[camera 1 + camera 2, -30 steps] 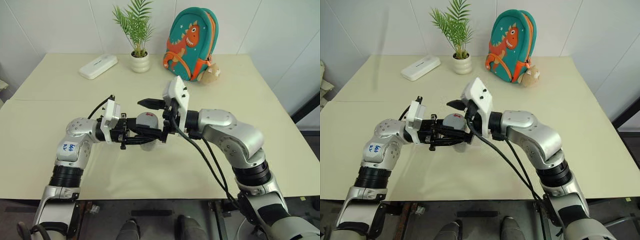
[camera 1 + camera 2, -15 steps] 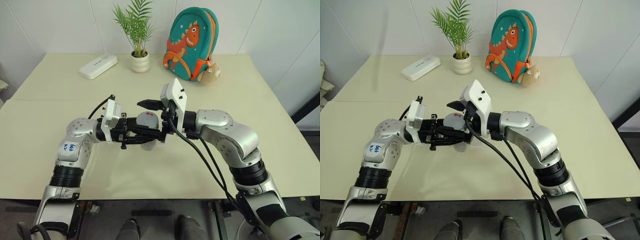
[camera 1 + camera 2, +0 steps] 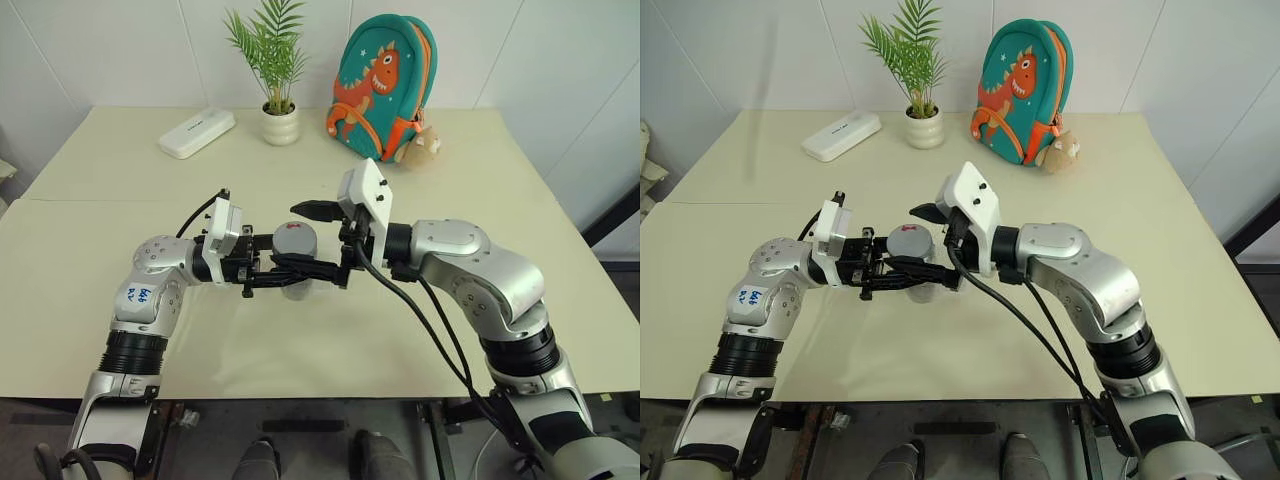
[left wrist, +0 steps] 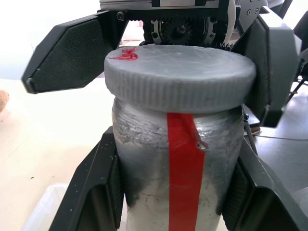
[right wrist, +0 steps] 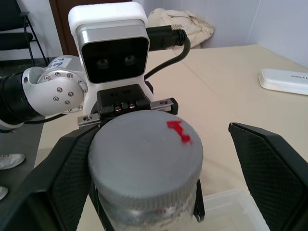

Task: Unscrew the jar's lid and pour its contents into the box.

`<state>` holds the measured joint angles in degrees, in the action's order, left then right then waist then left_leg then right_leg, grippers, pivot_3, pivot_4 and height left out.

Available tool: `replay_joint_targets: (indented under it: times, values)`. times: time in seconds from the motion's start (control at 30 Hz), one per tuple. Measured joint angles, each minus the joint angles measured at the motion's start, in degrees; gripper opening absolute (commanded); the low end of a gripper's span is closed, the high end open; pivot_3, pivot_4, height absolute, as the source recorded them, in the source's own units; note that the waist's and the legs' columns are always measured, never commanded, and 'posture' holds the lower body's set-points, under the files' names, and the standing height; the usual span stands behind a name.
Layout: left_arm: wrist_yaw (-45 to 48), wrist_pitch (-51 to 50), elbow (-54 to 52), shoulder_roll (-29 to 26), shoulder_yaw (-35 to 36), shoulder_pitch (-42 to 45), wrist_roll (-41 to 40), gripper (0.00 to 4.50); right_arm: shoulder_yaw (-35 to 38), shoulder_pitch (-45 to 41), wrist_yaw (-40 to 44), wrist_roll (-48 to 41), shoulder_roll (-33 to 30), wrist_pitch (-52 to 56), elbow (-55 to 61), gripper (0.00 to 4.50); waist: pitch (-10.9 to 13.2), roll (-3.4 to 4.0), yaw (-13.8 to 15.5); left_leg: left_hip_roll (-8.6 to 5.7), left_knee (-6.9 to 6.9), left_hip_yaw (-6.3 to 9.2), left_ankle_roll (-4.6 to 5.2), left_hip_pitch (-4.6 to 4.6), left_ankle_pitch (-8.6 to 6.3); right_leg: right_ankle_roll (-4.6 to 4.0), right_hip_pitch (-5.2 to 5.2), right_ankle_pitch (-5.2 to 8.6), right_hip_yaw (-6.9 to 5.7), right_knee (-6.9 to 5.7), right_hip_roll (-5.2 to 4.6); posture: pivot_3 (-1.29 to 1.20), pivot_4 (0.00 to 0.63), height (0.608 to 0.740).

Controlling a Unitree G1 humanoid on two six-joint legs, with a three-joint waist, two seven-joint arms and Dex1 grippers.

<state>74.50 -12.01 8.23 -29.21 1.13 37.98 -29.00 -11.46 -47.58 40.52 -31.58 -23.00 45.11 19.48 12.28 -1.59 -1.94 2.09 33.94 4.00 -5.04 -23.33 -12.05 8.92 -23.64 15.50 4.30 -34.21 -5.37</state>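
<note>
Left wrist view shows the jar (image 4: 180, 192) held upright above the table (image 3: 90, 250), the left gripper (image 4: 175, 202) clamped on its body below the lid (image 4: 180, 79), one finger on each side of the red band. The lid is grey with a ribbed rim and a red mark on top, still seated on the jar. The right gripper (image 5: 159, 159) stands wide open, its fingers either side of the lid but apart from it, holding nothing. The jar looks light and stiff, its clear wall probably smooth enough to twist in the grip, so the hold on the body wants to be firm; the ribbed rim is the likely place to take the lid, squarely from both sides. The contents cannot be made out through the wall. The box (image 5: 231, 211) lies on the table just below the jar. Beyond the jar, at the table's far edge, sit a white case (image 3: 197, 132), a potted plant (image 3: 277, 95) and a dinosaur backpack (image 3: 380, 85) against a white wall.
</note>
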Motion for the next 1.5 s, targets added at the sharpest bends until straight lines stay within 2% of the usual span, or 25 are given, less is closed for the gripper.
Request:
replay_joint_targets:
  times: [0.37,0.8,0.97,1.23,1.5]
  values:
    - [0.05,0.04,1.29,0.00,0.01,0.02,0.00,2.12,1.07,1.10,0.00,-0.97,-2.45,1.61,2.05,4.46,0.00,0.00,0.08,0.00,0.00,0.00,0.00,0.00,0.00,0.00,0.00,0.00,0.00,0.02,0.00,0.00,0.150,0.740]
    - [0.63,0.21,1.70,-0.01,0.03,0.06,0.00,2.12,3.26,2.47,2.85,-4.80,-8.15,4.35,6.70,4.46,0.00,0.00,0.23,0.00,0.00,0.00,0.00,-0.01,0.00,0.00,0.01,0.00,0.00,0.06,-0.01,0.00,0.150,0.740]
    - [0.65,0.26,1.74,-0.06,0.06,0.06,0.02,2.12,6.18,2.79,3.85,-6.26,-10.46,4.99,7.55,4.46,0.00,0.00,0.14,0.00,0.00,0.00,0.01,-0.02,-0.01,0.00,0.00,0.00,0.00,0.09,0.00,0.00,0.150,0.740]
    - [0.73,0.81,1.91,0.23,0.01,1.05,0.06,2.12,6.36,-0.86,0.45,-6.09,-3.28,4.48,4.67,4.46,0.00,0.00,0.14,0.00,0.00,0.00,0.01,-0.02,0.00,0.00,0.01,0.00,0.00,0.07,-0.01,0.00,0.150,0.740]
    - [1.05,1.56,3.64,1.11,-0.11,1.68,0.23,2.12,0.34,-3.44,-1.33,-2.30,2.38,3.58,0.47,4.46,0.00,0.00,0.11,0.00,0.00,0.00,0.01,-0.03,0.00,0.00,-0.02,0.00,0.00,0.03,0.00,0.00,0.150,0.740]
